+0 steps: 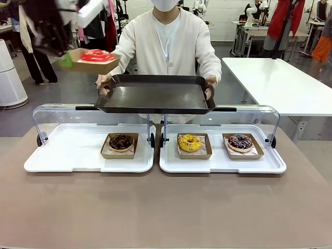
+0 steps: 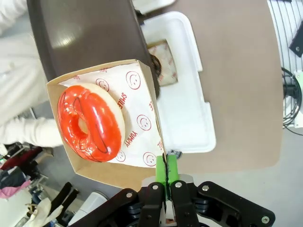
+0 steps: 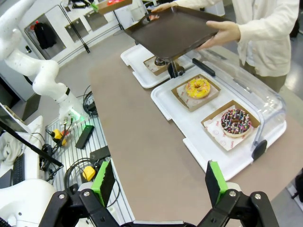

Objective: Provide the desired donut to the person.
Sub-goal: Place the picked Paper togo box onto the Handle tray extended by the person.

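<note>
A red-glazed donut (image 1: 96, 55) (image 2: 90, 123) lies in a brown paper box (image 1: 93, 65) (image 2: 137, 156) held up in the air, left of the person's dark tray (image 1: 155, 96) (image 2: 90, 33) and slightly above its level. My left gripper (image 1: 66, 61) (image 2: 165, 165) is shut on the box's edge, its green pads pinching the cardboard. The person (image 1: 166, 41) in a cream cardigan holds the dark tray with both hands over the display trays. My right gripper (image 3: 158, 182) hangs open and empty above the table's right side.
Two white display trays (image 1: 62, 155) (image 1: 218, 163) with raised clear lids sit on the brown table. They hold a chocolate donut (image 1: 121, 142), a yellow donut (image 1: 190, 142) (image 3: 198, 87) and a sprinkled donut (image 1: 240, 141) (image 3: 235, 121). The table's near half is bare.
</note>
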{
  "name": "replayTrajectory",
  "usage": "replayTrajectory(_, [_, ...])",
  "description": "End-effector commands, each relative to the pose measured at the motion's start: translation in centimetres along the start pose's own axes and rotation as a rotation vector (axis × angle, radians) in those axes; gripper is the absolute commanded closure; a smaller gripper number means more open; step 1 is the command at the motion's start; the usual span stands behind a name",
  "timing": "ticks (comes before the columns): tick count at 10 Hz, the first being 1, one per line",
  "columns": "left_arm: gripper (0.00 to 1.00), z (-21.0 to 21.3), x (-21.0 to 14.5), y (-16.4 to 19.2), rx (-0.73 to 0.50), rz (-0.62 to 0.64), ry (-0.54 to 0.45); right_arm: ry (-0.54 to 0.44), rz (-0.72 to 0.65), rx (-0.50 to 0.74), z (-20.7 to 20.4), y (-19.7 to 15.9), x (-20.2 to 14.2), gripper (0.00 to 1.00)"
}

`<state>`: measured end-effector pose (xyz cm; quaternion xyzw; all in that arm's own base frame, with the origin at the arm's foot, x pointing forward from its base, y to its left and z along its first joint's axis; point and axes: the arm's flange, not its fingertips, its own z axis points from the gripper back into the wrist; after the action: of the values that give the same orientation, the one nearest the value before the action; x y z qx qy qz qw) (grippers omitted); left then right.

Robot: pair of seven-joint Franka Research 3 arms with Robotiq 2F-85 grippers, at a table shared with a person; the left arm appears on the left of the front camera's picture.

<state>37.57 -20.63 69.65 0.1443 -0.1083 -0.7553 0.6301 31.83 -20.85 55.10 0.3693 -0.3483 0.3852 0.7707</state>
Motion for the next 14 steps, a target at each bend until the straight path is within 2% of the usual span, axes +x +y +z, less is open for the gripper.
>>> replayTrajectory(1, [0.99,-1.4,2.7,4.1,-0.012,0.001,0.017,-0.012,0.009,0.007,0.1,0.1,0.0,0.0])
replayTrajectory(3, [0.99,-3.5,3.7,7.1,-0.013,0.018,-0.005,-0.012,0.009,0.007,0.1,0.1,0.0,0.0])
replayTrajectory(6, [0.99,-7.5,2.1,10.0,-0.074,0.028,-0.055,-0.012,0.009,0.007,0.1,0.1,0.0,0.0])
replayTrajectory(9, [0.99,-11.4,0.6,11.5,-0.123,0.009,-0.118,-0.012,0.009,0.007,0.1,0.1,0.0,0.0])
replayTrajectory(14, [0.99,-13.6,0.1,12.3,-0.173,0.042,-0.143,-0.012,0.009,0.007,0.1,0.1,0.0,0.0])
